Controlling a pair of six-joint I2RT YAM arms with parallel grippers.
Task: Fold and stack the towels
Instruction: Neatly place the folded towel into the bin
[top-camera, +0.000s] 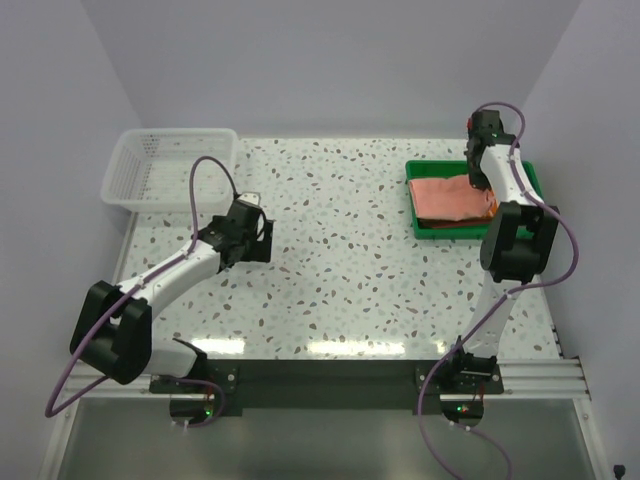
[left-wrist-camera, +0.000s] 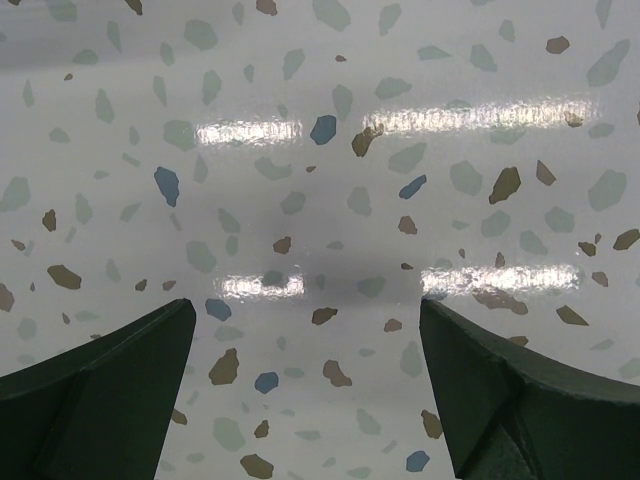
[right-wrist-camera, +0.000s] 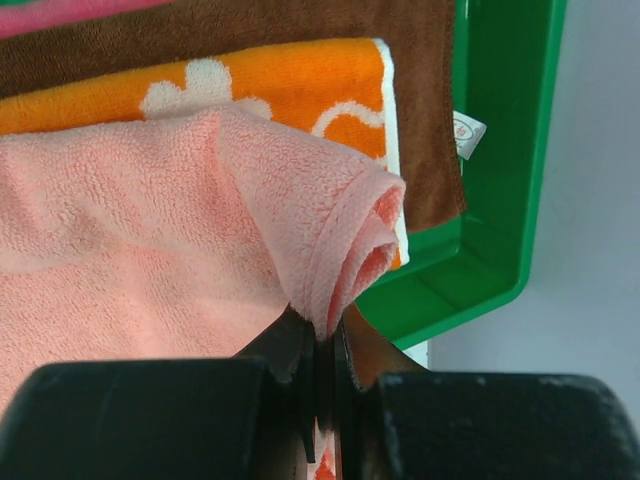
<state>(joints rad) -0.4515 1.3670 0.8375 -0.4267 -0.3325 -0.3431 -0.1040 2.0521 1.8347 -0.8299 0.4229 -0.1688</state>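
Towels (top-camera: 452, 197) lie stacked in our green tray (top-camera: 448, 234), salmon towel (right-wrist-camera: 140, 250) on top. Our right gripper (right-wrist-camera: 322, 335) is clamped on its bunched corner; our left gripper (left-wrist-camera: 308, 310) hangs over the table (left-wrist-camera: 320, 150), jaws wide apart.

A white bench (top-camera: 350, 270), speckled with brown, blue and grey-green chips, is seen with bright strip reflections on its glossy surface. A white mesh basket (top-camera: 170, 168) is set at its far left corner and a green plastic tray (top-camera: 452, 233) at its far right, well apart. Pale walls (top-camera: 330, 70) are seen behind.
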